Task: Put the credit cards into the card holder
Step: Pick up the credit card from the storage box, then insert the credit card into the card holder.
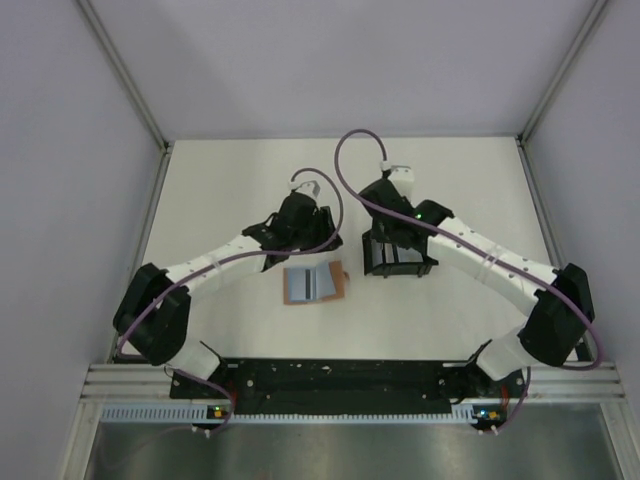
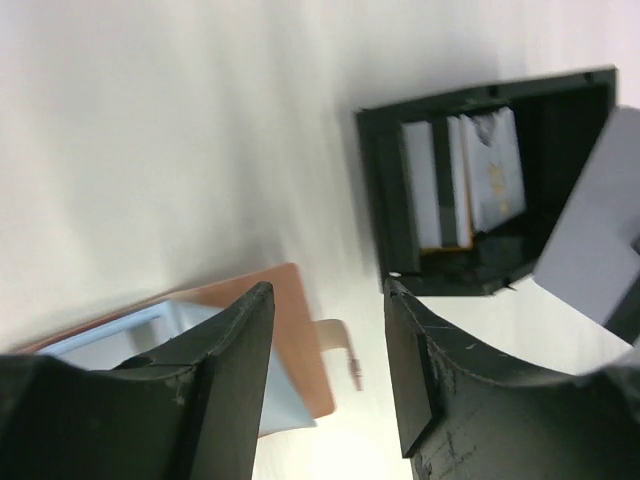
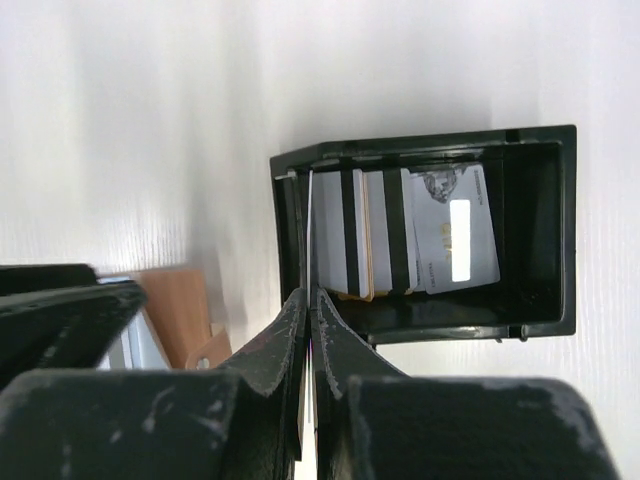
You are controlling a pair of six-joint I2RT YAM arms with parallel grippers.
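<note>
The card holder lies open on the table, tan outside and pale blue-grey inside. In the left wrist view the card holder shows just beyond my left gripper, which is open with nothing between its fingers. My right gripper is shut on a thin pale credit card, seen edge-on at the left wall of the black tray. That same credit card appears as a grey rectangle in the left wrist view. Several more cards stand inside the tray.
The black tray stands right of the card holder, under the right gripper. The left gripper hovers just behind the holder. A small tan strap tab sticks out from the holder's side. Grey walls close in the white table.
</note>
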